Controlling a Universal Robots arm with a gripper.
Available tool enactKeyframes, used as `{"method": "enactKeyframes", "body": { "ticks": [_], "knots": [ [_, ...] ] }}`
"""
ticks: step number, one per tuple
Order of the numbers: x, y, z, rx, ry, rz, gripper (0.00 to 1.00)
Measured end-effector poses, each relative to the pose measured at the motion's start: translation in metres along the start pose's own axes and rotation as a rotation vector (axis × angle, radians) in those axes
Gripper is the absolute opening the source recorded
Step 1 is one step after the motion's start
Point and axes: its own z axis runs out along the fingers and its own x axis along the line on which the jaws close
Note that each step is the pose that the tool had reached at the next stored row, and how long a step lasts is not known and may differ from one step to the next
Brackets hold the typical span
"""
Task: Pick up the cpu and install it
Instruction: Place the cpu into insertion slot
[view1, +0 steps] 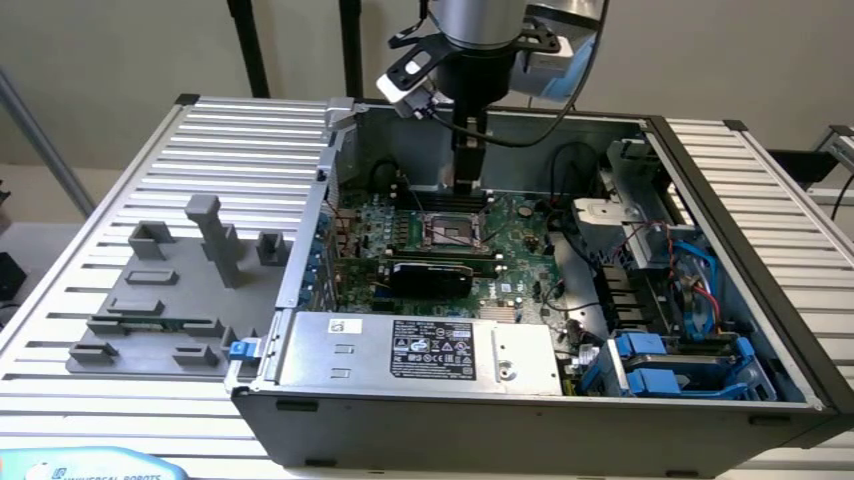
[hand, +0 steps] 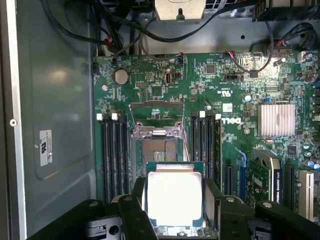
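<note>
Cpu (hand: 174, 197) sits clamped between the jaws, one edge hidden behind them.

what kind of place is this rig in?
Probably a robotics lab bench for PC assembly trials: slotted aluminium table, grey fixture blocks, and an open desktop case with the cpu held over its motherboard.

The cpu (hand: 174, 197) is a small, flat, square chip with a shiny silver metal top and a thin green rim along its edges. It sits between the two black fingers (hand: 214, 200), with one finger against each of two opposite sides and its other two edges free. Its silver face is turned flat-on to the wrist camera, edges parallel to the fingers, not tilted. The top glares white, so any marking is unreadable.
</note>
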Motion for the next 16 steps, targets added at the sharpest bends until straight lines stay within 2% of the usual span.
{"method": "enactKeyframes", "body": {
  "ticks": [5, 16],
  "knots": [
    [-0.001, -0.0034, 0.009, 0.0001, -0.0001, 0.0, 0.55],
    [-0.001, -0.0041, 0.029, 0.0, -0.0001, 0.0, 0.55]
  ]
}}
